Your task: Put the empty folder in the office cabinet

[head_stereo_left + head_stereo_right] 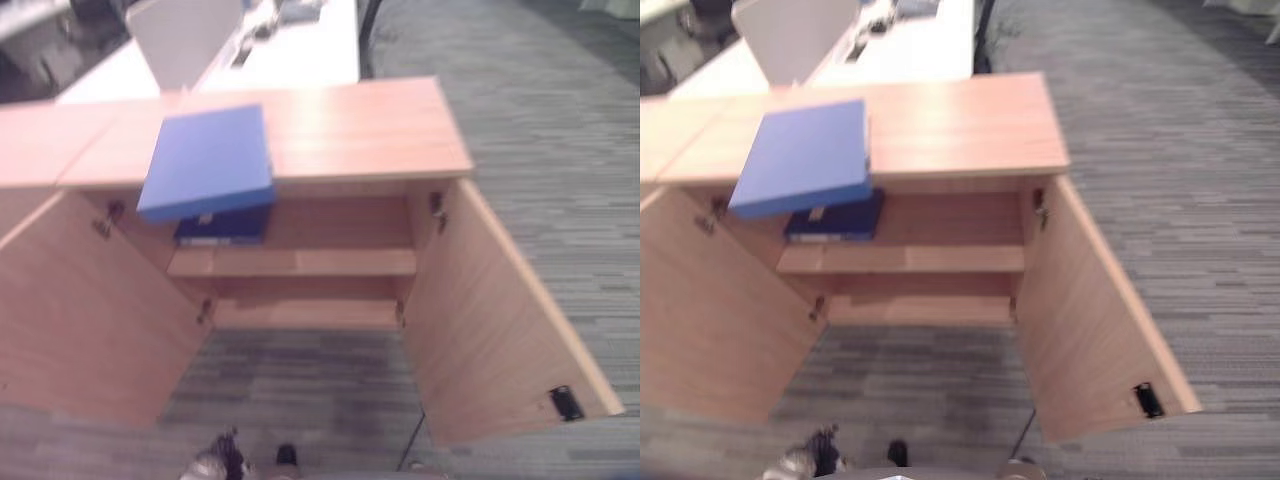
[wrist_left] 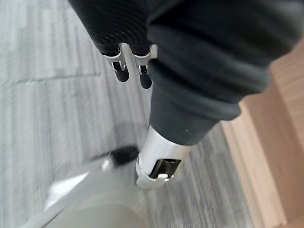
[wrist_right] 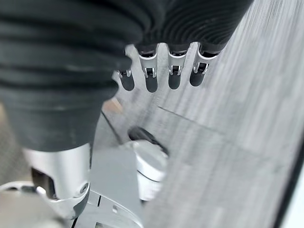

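A: Where is the folder?

B: The blue folder [image 1: 208,160] lies flat on top of the office cabinet [image 1: 400,130], toward its left side, with its near edge hanging out past the front lip, above the open compartment.

A: And inside the cabinet?

B: Both doors stand wide open: the left door [image 1: 85,315] and the right door [image 1: 500,310]. A darker blue binder [image 1: 222,226] lies on the upper shelf [image 1: 330,262], at its left end, right below the overhanging folder. The rest of that shelf is bare wood.

A: What are the hands doing?

B: Neither touches the folder. The left robot hand [image 2: 130,64] hangs over the grey carpet [image 1: 560,150], its fingers straight and relaxed, holding nothing. The right robot hand [image 3: 161,71] hangs the same way, fingers in a straight row, slack and empty.

A: Anything behind the cabinet?

B: A white worktop [image 1: 300,50] with what seems to be a pale chair back [image 1: 185,35], though that part is hard to make out.
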Robot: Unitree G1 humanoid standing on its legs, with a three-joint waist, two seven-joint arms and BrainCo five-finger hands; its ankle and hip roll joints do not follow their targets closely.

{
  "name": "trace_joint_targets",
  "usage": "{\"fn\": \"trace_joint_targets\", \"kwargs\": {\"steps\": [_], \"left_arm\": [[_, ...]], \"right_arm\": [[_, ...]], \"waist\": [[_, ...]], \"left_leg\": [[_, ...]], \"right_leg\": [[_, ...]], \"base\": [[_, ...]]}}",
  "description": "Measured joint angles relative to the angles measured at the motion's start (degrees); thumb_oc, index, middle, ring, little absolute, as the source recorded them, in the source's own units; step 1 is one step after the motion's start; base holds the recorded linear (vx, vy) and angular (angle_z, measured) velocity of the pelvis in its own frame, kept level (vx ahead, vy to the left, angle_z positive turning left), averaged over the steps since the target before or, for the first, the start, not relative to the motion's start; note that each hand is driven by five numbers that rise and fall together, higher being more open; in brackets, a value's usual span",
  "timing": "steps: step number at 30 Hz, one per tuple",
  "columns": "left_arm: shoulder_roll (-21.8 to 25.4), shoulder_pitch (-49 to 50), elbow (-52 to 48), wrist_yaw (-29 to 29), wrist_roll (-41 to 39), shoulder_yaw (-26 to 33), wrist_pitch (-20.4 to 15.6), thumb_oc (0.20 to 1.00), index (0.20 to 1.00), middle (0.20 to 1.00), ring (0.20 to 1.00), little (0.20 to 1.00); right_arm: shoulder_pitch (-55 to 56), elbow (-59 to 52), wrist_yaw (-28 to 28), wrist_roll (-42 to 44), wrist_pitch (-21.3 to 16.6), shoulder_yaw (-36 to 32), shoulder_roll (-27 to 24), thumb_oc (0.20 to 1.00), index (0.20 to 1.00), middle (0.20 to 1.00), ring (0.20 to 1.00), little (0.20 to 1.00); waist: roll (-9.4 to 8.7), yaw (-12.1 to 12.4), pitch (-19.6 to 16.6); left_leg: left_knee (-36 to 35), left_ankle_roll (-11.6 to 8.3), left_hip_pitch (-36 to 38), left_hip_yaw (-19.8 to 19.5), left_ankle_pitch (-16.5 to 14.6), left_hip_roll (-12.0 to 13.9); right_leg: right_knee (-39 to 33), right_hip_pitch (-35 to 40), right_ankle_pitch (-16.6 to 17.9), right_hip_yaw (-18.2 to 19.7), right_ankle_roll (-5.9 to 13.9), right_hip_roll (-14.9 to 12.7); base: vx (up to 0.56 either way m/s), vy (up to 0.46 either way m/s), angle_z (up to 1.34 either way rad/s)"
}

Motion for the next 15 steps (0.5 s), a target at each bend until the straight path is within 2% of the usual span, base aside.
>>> {"fn": "trace_joint_targets", "kwargs": {"steps": [1,2,3,4,5,6,7,8,9,10,11,12,14,15], "left_arm": [[0.0,-0.6,-1.4,-0.1,-0.2,0.1,0.0,1.0,1.0,1.0,1.0,1.0],[0.1,0.0,-1.7,-0.4,-0.3,0.6,-0.4,1.0,1.0,1.0,1.0,1.0],[-0.1,0.5,-1.9,-0.7,-0.4,1.4,-0.6,1.0,1.0,1.0,1.0,1.0],[0.1,1.1,-1.3,-1.4,-0.4,1.7,0.1,1.0,1.0,1.0,1.0,1.0],[0.2,1.9,-1.3,-1.9,-0.3,2.3,0.5,1.0,1.0,1.0,1.0,1.0],[-0.8,2.5,-1.0,-2.2,-0.2,2.6,0.9,1.0,1.0,1.0,1.0,1.0],[-1.2,3.5,-1.2,-2.3,0.0,2.6,1.0,1.0,1.0,1.0,1.0,1.0],[-0.9,4.2,-1.1,-2.3,0.1,2.7,1.0,1.0,1.0,1.0,1.0,1.0],[-0.2,5.2,-0.4,-2.4,0.2,3.0,1.0,1.0,1.0,1.0,1.0,1.0],[0.2,5.4,1.1,-2.3,0.3,4.3,0.8,1.0,1.0,1.0,1.0,1.0],[0.7,6.3,2.0,-2.2,0.3,5.4,1.1,1.0,1.0,1.0,1.0,1.0],[1.7,7.4,2.9,-2.2,0.3,5.6,1.5,1.0,1.0,1.0,1.0,1.0],[1.9,8.3,4.2,-2.3,0.7,5.7,1.8,1.0,1.0,1.0,1.0,1.0],[1.4,8.3,5.4,-2.4,1.8,5.6,2.1,1.0,1.0,1.0,1.0,1.0]], "right_arm": [[-0.3,1.4,0.2,-1.6,0.1,-1.5,-0.6,1.0,1.0,1.0,1.0,1.0],[-1.0,2.7,0.4,-2.8,1.5,-1.9,-1.3,1.0,1.0,1.0,1.0,1.0],[-1.9,3.0,0.5,-3.7,2.1,-1.9,-1.9,1.0,1.0,1.0,1.0,1.0],[-2.8,3.4,1.0,-3.9,2.6,-1.4,-2.0,1.0,1.0,1.0,1.0,1.0],[-3.6,3.3,1.3,-4.3,2.7,-0.7,-1.9,1.0,1.0,1.0,1.0,1.0],[-3.6,3.1,1.5,-4.4,2.7,-0.8,-2.4,1.0,1.0,1.0,1.0,1.0],[-3.2,2.9,1.9,-4.4,2.7,0.0,-2.1,1.0,1.0,1.0,1.0,1.0],[-2.7,2.7,2.3,-4.4,2.7,0.1,-1.5,1.0,1.0,1.0,1.0,1.0],[-2.5,2.6,2.6,-4.6,2.7,0.1,-0.7,1.0,1.0,1.0,1.0,1.0],[-1.8,2.2,2.5,-5.2,2.9,0.2,0.2,1.0,1.0,1.0,1.0,1.0],[-0.9,1.7,2.6,-5.4,3.3,0.4,1.2,1.0,1.0,1.0,1.0,1.0],[-0.7,1.5,2.8,-5.4,3.3,1.1,2.3,1.0,1.0,1.0,1.0,1.0],[-1.2,1.5,2.6,-5.4,3.2,2.7,3.5,1.0,1.0,1.0,1.0,1.0],[-1.4,1.3,2.6,-5.4,2.7,4.2,3.9,1.0,1.0,1.0,1.0,1.0]], "waist": [[-0.58,0.1,0.6],[-0.99,0.6,1.6],[-1.04,0.3,2.0],[-0.59,0.7,2.8],[-0.06,0.8,3.3],[2.48,1.9,3.5],[4.17,1.9,2.8],[4.06,2.1,2.0],[3.45,2.3,1.7],[2.5,3.3,1.1],[1.61,3.5,0.2],[0.16,3.4,-1.0],[-0.58,3.4,-1.5],[-0.52,2.4,-1.9]], "left_leg": [[3.2,1.52,-2.5,0.0,-1.3,-1.5],[5.7,2.53,-3.6,1.5,-2.6,-3.3],[9.0,4.0,-5.8,2.4,-4.5,-3.5],[11.6,5.25,-6.9,5.5,-7.3,-3.6],[14.6,8.25,-8.2,6.1,-9.4,-3.8],[14.0,7.96,-8.2,7.6,-8.8,-1.1],[13.0,8.13,-8.3,8.1,-8.7,0.3],[10.5,7.57,-7.0,8.3,-8.3,-0.2],[7.7,9.13,-5.6,9.0,-7.2,-1.0],[4.7,9.47,-4.2,9.9,-5.7,-1.7],[2.9,9.46,-3.6,9.8,-5.0,-2.1],[0.3,8.97,-2.9,9.8,-3.0,-2.6],[-2.0,8.62,-2.9,9.6,0.6,-2.7],[-4.3,7.8,-2.5,8.4,2.6,-2.5]], "right_leg": [[-0.1,-1.0,1.9,-0.1,0.82,-1.8],[0.0,-2.4,4.5,-1.8,0.78,-3.2],[-0.3,-3.7,7.1,-3.6,-0.5,-3.5],[-4.6,-3.7,10.6,-8.9,-4.84,-4.0],[-9.8,-1.5,11.4,-12.2,-10.08,-3.7],[-7.2,-1.7,9.2,-14.8,-8.8,-3.2],[-2.3,-2.4,7.7,-14.2,-7.01,-2.6],[1.1,-2.6,7.0,-13.6,-4.79,-3.1],[4.6,-1.7,5.7,-12.9,-3.5,-3.2],[7.9,-0.6,4.2,-11.8,-1.8,-3.0],[8.8,1.3,2.0,-10.4,-1.33,-1.9],[3.7,5.6,0.2,-9.6,-1.04,2.5],[-3.5,8.5,-2.8,-7.1,-0.41,7.3],[-9.4,10.7,-5.2,-1.9,-2.28,11.0]], "base": [[-0.16,0.23,0.01],[-0.22,0.357,-0.42],[-0.07,0.385,-1.12],[-0.09,0.497,-1.21],[-0.02,0.368,-1.37],[-0.05,0.259,-1.02],[-0.03,0.148,-0.87],[-0.03,0.269,-0.54],[0.01,0.121,-0.49],[0.03,0.181,-0.44],[-0.01,0.133,-0.44],[0.0,0.161,-0.35],[-0.01,0.069,-0.15],[-0.01,-0.02,0.2]]}}
